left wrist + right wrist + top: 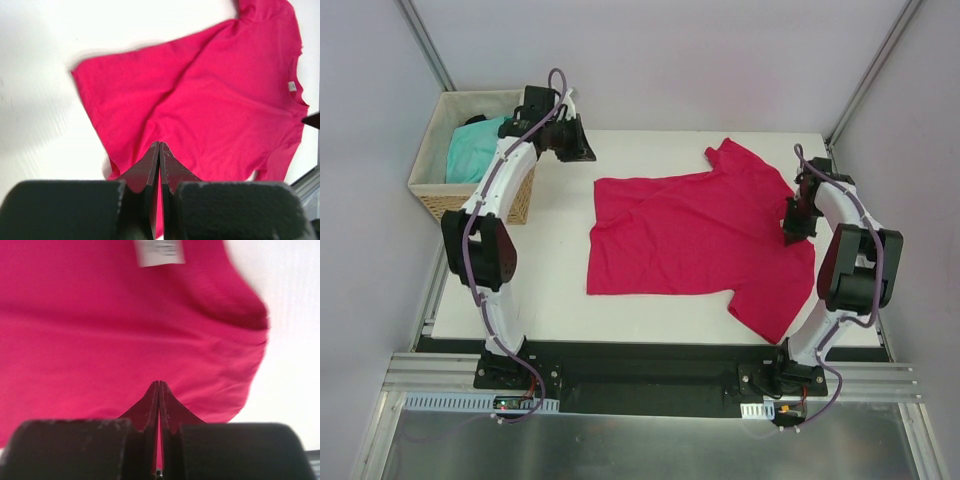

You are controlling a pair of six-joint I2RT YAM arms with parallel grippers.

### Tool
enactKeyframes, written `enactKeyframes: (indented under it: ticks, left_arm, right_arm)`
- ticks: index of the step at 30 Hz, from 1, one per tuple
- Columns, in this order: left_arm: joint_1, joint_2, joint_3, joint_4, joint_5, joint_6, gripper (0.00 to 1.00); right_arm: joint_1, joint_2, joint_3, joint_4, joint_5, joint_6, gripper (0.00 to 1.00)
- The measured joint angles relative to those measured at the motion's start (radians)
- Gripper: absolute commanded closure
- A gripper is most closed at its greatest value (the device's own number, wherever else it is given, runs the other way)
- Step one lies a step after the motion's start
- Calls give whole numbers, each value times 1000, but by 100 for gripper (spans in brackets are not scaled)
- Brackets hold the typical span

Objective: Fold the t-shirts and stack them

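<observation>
Two shirts are in play: the pink shirt [700,235] lies spread on the table [560,290], its long axis running left to right, neck and label [292,86] toward the right arm, hem toward the left; the turquoise shirt [475,155] sits in the basket [445,205]. The right gripper [796,232] hangs at the neck edge, jaws together, though whether cloth is pinched I cannot tell; the left gripper [582,150] is off the fabric beside the basket, jaws together, the hem lying ahead of it; the right arm is nearer.
</observation>
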Motion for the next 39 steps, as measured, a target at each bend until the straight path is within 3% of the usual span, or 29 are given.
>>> enactKeyframes:
  ticks: [8, 17, 39]
  left_arm:
    - [0, 259, 145, -2, 16, -3, 100]
    - [0, 377, 148, -29, 19, -17, 100]
    - [-12, 552, 292, -36, -72, -61, 100]
  right_arm:
    - [150, -235, 30, 14, -203, 39, 99]
    - [224, -161, 159, -14, -360, 32, 99]
    - [241, -145, 187, -111, -488, -13, 99]
